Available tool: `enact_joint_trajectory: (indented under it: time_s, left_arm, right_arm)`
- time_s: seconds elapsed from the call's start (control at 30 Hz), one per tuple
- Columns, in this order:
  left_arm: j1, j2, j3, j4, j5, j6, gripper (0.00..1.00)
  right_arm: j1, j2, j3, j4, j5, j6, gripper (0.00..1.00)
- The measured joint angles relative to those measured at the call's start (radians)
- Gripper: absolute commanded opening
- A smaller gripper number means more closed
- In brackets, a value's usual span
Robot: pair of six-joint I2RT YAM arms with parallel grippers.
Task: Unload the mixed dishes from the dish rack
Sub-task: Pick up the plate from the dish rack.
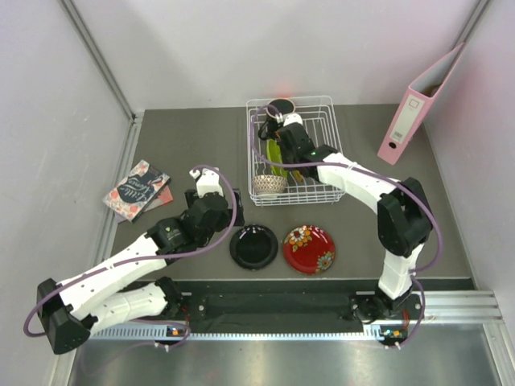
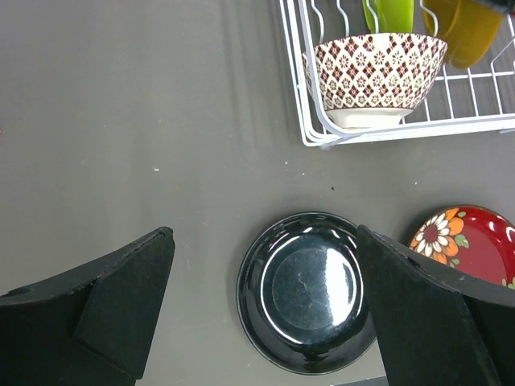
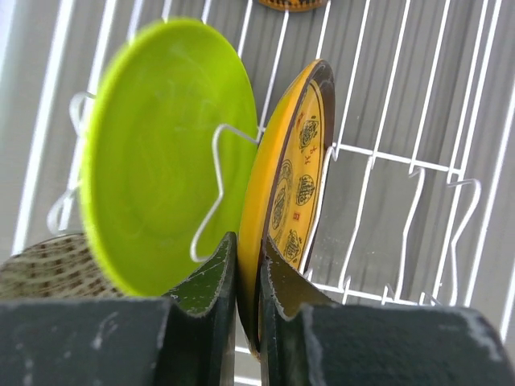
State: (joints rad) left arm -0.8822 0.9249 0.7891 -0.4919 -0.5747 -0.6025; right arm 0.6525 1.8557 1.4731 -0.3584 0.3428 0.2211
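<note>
- Yellow patterned plate point(image 3: 286, 201): stood on edge in the dish rack point(image 3: 386, 153), rim pinched between the narrowed jaws of the right gripper point(image 3: 248, 281).
- Ran edge-on straight ahead of the fingers, with the lime green plate point(image 3: 153, 153) just left of them.
- Left gripper point(image 2: 264, 235): spread wide, farther off, above the glossy black plate point(image 2: 310, 293).

Glossy black plate point(image 2: 308, 291), white wire rack point(image 1: 322, 117), matt grey tabletop point(image 2: 145, 121), smooth lime plate point(image 3: 161, 153).

Dark grey table point(image 1: 193, 149) with white dish rack point(image 1: 315, 121), glossy black plate point(image 1: 254, 246), red floral plate point(image 1: 309, 248), books point(image 1: 137, 190), pink binder point(image 1: 410, 121)
</note>
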Motion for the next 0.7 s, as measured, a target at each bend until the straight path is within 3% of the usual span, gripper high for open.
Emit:
enact_joint_trajectory:
  time_s: [0.27, 0.43, 0.7]
  left_arm:
    - [0.003, 0.001, 0.000, 0.006, 0.013, 0.000, 0.99]
    - [0.006, 0.010, 0.017, 0.005, 0.016, 0.004, 0.99]
    - [0.018, 0.035, 0.111, 0.009, 0.022, 0.030, 0.99]
  right_arm:
    - [0.016, -0.158, 0.001, -0.026, -0.005, -0.003, 0.00]
    - [0.068, -0.349, -0.029, -0.030, 0.060, -0.062, 0.00]
    - [0.396, -0.697, -0.250, 0.095, 0.188, -0.277, 0.00]
